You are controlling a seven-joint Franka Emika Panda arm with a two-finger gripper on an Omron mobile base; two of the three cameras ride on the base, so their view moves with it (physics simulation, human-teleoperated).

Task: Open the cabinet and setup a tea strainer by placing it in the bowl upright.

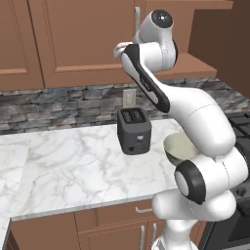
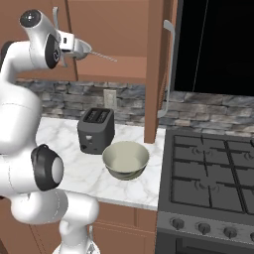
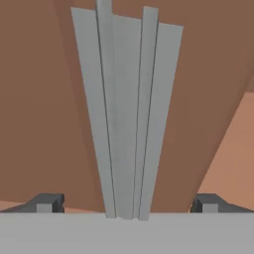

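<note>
my pincer [image 3: 127, 203] is wide open in front of the grey tea strainer in the open cabinet [image 2: 111, 34].
its handle is long, flat and matte grey, and it runs between my two dark finger tips [image 3: 47, 202]; i cannot tell if they touch it; the cabinet doors are smooth reddish-brown wood, one stands open beside the stove [image 2: 213, 173]; the round beige bowl [image 2: 126, 159] sits on the veined marble counter [image 1: 68, 166], just beside the boxy dark toaster [image 2: 95, 130].

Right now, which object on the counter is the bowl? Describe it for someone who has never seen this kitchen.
Find the marble counter left of the stove. Near its stove-side end, in front of the dark toaster, sits the bowl: round, smooth and beige-cream, unlike the boxy slotted toaster.
</note>
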